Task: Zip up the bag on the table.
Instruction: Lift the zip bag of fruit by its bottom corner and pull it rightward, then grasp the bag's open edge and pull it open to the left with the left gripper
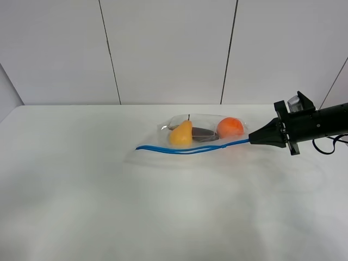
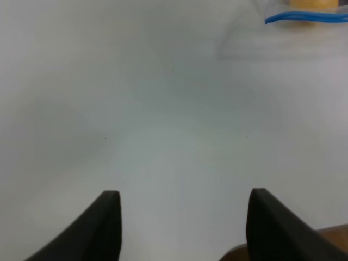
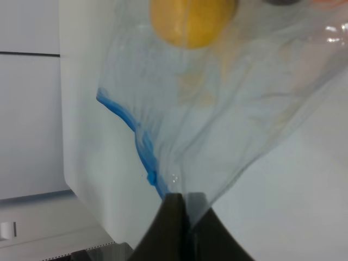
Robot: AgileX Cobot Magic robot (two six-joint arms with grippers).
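The clear plastic bag (image 1: pixel 201 133) lies on the white table (image 1: pixel 109 190), with a yellow pear (image 1: pixel 181 134), a dark item (image 1: pixel 204 134) and an orange ball (image 1: pixel 230 127) inside. Its blue zipper strip (image 1: pixel 185 148) runs along the near edge. My right gripper (image 1: pixel 251 139) is shut on the right end of the zipper strip; the right wrist view shows the fingers (image 3: pixel 182 217) pinched on the plastic, with the strip (image 3: pixel 142 147) and pear (image 3: pixel 190 19) beyond. My left gripper (image 2: pixel 182 217) is open over bare table, out of the exterior view; the bag's strip (image 2: pixel 307 17) shows far off.
A white panelled wall (image 1: pixel 163 49) stands behind the table's back edge. A cable (image 1: pixel 331 144) hangs by the right arm.
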